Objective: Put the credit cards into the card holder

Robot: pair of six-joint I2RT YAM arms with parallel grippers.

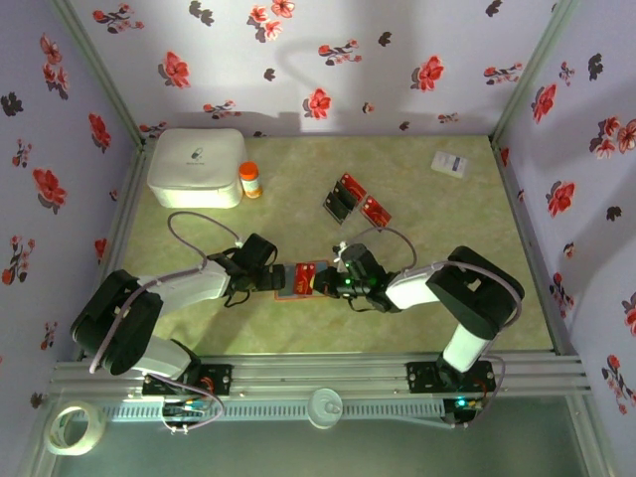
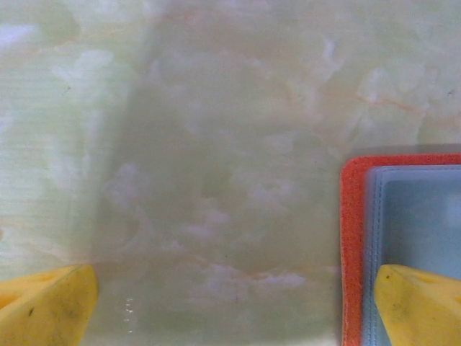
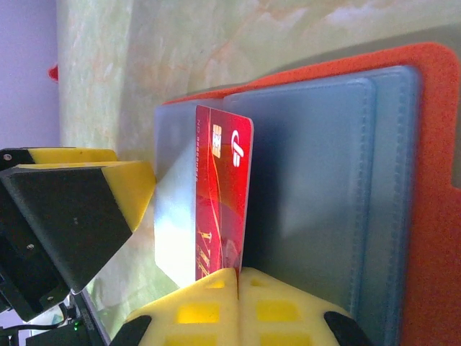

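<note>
Table (image 1: pixel 467 219): R end effector (image 3: pixel 238 274) clamps red card (image 3: pixel 220 194), edge hidden; L end effector (image 2: pixel 230 288) apart.

Counter (image 1: pixel 298 169): pale green marbled top. Far-left corner: white rounded lidded box (image 1: pixel 196 167), with a small orange bottle (image 1: pixel 250 180), orange cap, upright just beside its right side. Far right, near the wall: white slip (image 1: pixel 451 163) lying flat. Mid-counter: loose credit cards (image 1: pixel 356 199), red and dark, clustered and touching or overlapping. Nearer the front, about centre: card holder (image 1: pixel 301 278) lying open flat, blue-grey inside up, orange-red rim showing.
</note>
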